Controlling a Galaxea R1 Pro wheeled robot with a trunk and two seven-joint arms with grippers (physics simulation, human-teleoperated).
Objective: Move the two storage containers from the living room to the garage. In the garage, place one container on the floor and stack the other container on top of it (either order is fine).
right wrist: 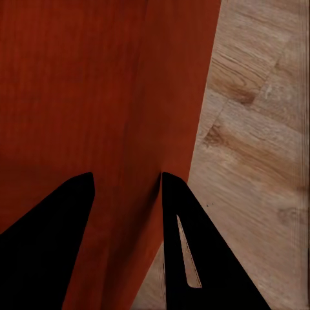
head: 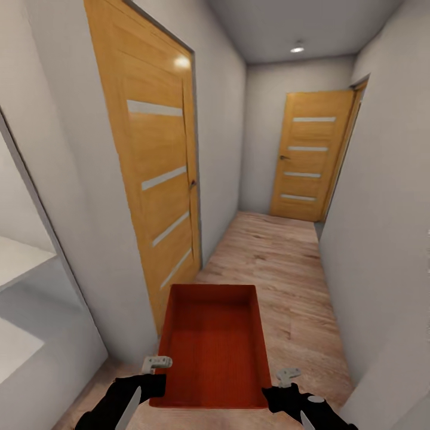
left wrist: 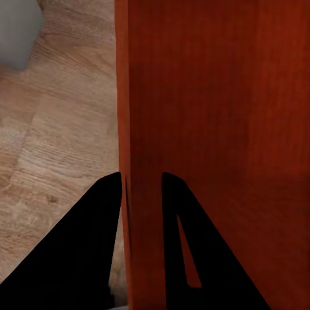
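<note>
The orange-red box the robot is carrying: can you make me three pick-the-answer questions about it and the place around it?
1. Where is the storage container?
A. on a shelf
B. held between both grippers above the wood floor
C. on a sofa

2. How many wooden doors show in the head view?
A. one
B. two
C. four

3. What is inside the container?
A. nothing
B. toys
C. water

Answers:
1 B: the left gripper and right gripper each pinch a side wall.
2 B: a near door on the left and a far door at the corridor's end.
3 A: its bare red bottom shows.
</note>
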